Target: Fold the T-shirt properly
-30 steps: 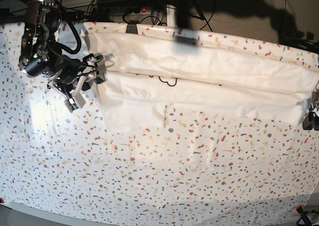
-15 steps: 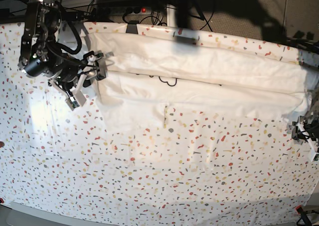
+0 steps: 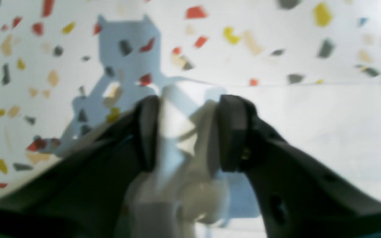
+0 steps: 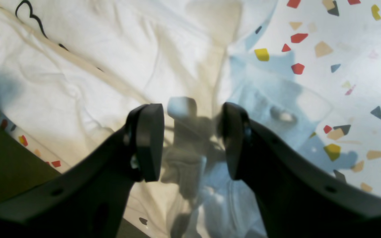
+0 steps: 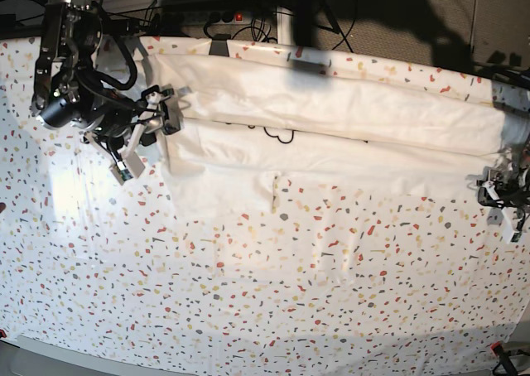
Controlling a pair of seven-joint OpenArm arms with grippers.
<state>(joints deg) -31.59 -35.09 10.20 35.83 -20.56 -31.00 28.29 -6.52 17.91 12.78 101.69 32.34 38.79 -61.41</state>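
1. T-shirt [image 5: 348, 136] lies along the far half of the tablecloth [image 5: 273, 293], folded lengthwise into a long white band running from near the base view's left side to its right edge; a dark scrap of the print shows at the fold line
2. Right gripper [image 4: 192, 142], on the base view's left [image 5: 149, 132], sits at that end of the shirt with its jaws parted; the wrist view shows only wrinkled white cloth and shadow in the gap, nothing pinched
3. Left gripper [image 3: 185, 132], at the base view's right edge [image 5: 501, 198], is low over the shirt's other end. A bunched white fold stands between its dark pads [image 3: 232, 132], but the picture is blurred and I cannot tell whether they actually clamp it
4. Speckled cloth fills the near half of the table
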